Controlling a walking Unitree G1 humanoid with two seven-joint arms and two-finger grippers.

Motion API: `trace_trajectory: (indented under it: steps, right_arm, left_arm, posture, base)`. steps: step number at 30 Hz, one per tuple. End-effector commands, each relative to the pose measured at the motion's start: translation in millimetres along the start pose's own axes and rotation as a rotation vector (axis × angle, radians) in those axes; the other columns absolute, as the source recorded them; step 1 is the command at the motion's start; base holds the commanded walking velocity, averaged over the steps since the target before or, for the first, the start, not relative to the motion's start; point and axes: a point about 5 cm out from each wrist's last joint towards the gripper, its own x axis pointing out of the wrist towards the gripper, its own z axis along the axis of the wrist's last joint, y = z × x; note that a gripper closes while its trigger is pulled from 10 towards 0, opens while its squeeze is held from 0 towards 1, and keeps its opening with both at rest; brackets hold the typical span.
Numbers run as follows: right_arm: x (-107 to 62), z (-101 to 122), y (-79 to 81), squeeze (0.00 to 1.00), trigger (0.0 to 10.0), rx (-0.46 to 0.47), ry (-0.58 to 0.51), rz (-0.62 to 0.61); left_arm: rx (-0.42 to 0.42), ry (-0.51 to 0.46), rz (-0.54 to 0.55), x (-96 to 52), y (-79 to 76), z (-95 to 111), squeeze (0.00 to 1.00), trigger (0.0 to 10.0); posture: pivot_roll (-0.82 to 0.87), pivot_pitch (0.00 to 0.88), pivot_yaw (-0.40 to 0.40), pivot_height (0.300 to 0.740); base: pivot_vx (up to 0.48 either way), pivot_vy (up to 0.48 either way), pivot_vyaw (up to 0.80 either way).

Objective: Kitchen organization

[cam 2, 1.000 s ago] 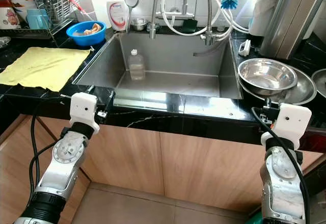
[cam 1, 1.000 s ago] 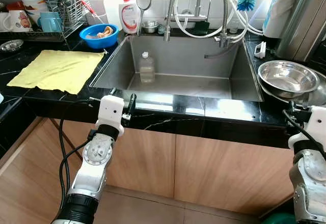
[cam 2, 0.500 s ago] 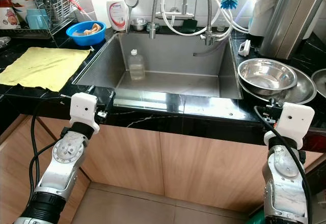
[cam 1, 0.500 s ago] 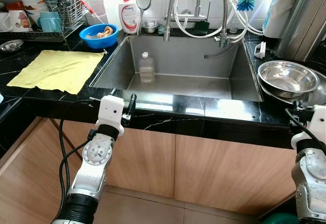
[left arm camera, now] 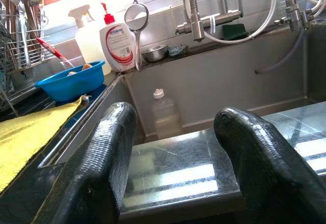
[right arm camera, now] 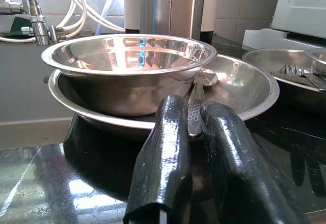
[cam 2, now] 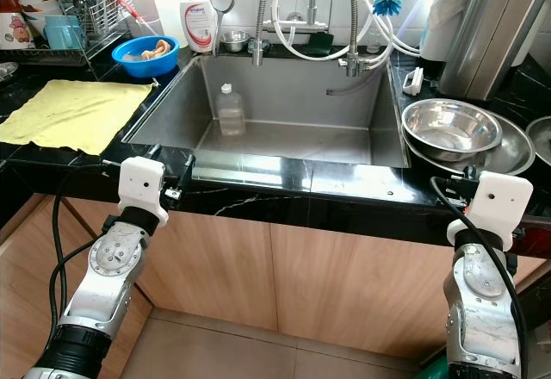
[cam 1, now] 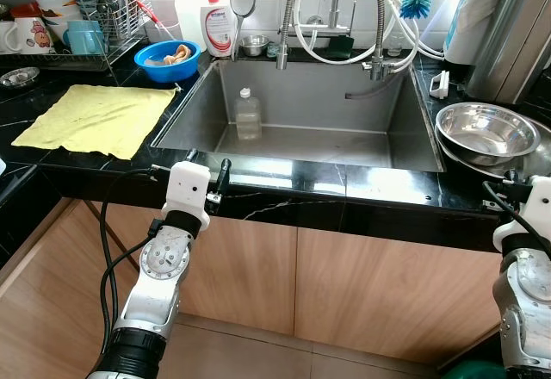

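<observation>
Steel bowls [cam 2: 451,127] beside right hand [right arm camera: 196,147].

The right gripper [right arm camera: 196,132] pinches a spoon handle [right arm camera: 194,113] beside two nested steel bowls [right arm camera: 127,63].

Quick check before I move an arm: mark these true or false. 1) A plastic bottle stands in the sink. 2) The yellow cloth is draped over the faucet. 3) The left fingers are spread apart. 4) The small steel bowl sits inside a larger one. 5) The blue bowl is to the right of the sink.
1) True. The plastic bottle stands upright in the sink, near its back wall.
2) False. The yellow cloth lies flat on the counter to the left of the sink.
3) True. The left gripper has its fingers spread, with the counter edge showing between them.
4) True. The small steel bowl rests in the larger steel bowl.
5) False. The blue bowl is at the sink's back left corner.
</observation>
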Motion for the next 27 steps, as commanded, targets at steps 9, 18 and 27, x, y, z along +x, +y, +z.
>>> trace_trajectory:
  steps: [9,18,27]
  right_arm:
    - [2.6,9,-2.7,0.00,0.0,0.000,-0.031,-0.051]
    - [4.2,35,-19.4,0.00,0.0,-0.011,-0.134,-0.247]
    - [5.1,43,-12.3,0.00,10.0,-0.008,-0.173,-0.233]
  left_arm:
    - [0.028,-0.006,-0.007,1.6,0.9,3,0.00,10.0]
    - [0.028,-0.006,-0.005,1.9,1.4,4,0.00,10.0]
    - [0.027,-0.008,-0.002,2.1,1.2,4,0.00,10.0]
  posture:
    - [0.02,0.000,0.045,0.720]
    - [0.02,0.000,0.043,0.720]
    - [0.02,0.000,0.040,0.720]
  base:
    - [0.000,0.000,0.00]
    - [0.000,0.000,0.00]
    - [0.000,0.000,0.00]
